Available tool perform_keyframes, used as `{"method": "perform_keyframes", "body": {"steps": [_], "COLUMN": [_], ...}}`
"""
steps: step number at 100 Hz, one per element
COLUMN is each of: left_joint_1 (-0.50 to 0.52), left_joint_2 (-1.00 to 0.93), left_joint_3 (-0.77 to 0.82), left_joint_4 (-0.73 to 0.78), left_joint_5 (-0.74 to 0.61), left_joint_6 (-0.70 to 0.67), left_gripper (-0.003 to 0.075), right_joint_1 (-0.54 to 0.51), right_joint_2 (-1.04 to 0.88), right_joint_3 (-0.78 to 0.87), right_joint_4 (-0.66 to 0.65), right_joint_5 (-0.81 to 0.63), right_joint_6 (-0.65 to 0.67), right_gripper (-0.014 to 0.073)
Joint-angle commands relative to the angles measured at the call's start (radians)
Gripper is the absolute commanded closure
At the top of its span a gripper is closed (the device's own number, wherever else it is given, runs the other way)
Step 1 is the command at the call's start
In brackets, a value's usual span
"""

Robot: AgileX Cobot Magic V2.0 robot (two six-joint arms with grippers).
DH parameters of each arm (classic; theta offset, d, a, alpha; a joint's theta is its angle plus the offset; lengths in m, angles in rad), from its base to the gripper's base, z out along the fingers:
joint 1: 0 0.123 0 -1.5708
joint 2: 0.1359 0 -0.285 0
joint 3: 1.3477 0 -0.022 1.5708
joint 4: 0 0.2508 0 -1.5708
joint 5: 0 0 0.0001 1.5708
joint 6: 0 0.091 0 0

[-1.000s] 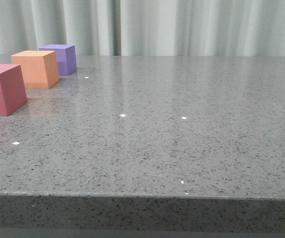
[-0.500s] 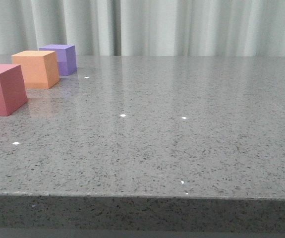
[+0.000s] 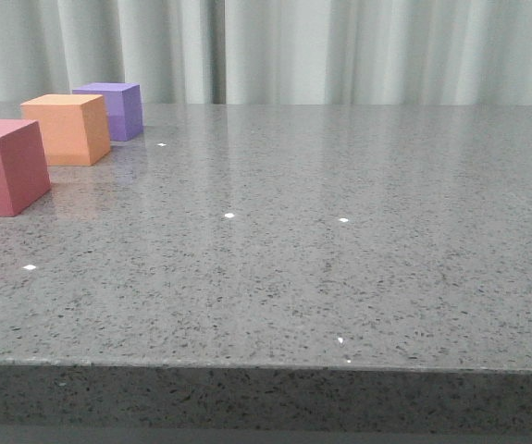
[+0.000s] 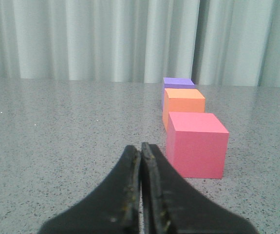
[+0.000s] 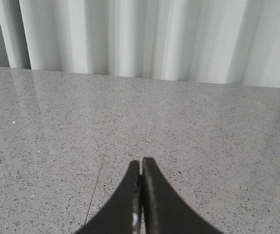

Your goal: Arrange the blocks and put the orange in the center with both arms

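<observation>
Both grippers, left [image 4: 140, 148] and right [image 5: 140, 163], are pinched closed (holding nothing), the reddish-pink cube [image 4: 196, 144] just beside the left one's fingertips.

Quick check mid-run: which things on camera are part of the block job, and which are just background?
Part of the job:
orange cube, middle of the row
purple cube, far end
reddish-pink cube, near end
left gripper, fingers shut, empty
right gripper, fingers shut, empty

Background:
grey speckled table
pale curtain
</observation>
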Motion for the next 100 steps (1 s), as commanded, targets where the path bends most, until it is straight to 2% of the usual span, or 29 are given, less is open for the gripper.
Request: {"method": "perform_keyframes", "body": {"steps": [1,47,52,65,72,100], "left_joint_1": [-0.008,-0.008,-0.008,-0.008,-0.008,-0.008], "left_joint_2": [-0.033,-0.033,-0.033,-0.033,-0.033,-0.033], "left_joint_3": [0.044,0.044,0.044,0.044,0.044,0.044], "left_joint_4": [0.001,0.001,0.001,0.001,0.001,0.001], "left_joint_5": [-0.073,-0.073,-0.073,-0.073,-0.073,-0.073], "left_joint_6": [-0.002,-0.002,-0.002,-0.002,-0.002,-0.002], "left_gripper": [0.0741,0.0741,0.0741,0.0741,0.0741,0.0741], "right_joint_1": [-0.008,-0.01,-0.011,-0.011,-0.011,-0.011], "right_joint_2": [-0.002,-0.013,-0.026,-0.079,-0.126,-0.389], "right_joint_3": [-0.027,-0.024,-0.023,0.014,0.06,0.292], "right_joint_4": [-0.019,-0.014,0.015,0.224,0.283,0.327], "right_joint_5": [-0.076,-0.072,-0.059,-0.064,-0.093,-0.185], "right_joint_6": [-0.008,-0.018,-0.048,-0.23,-0.295,-0.304], "right_gripper": [0.0662,0.0662,0.0662,0.0662,0.0662,0.0662]}}
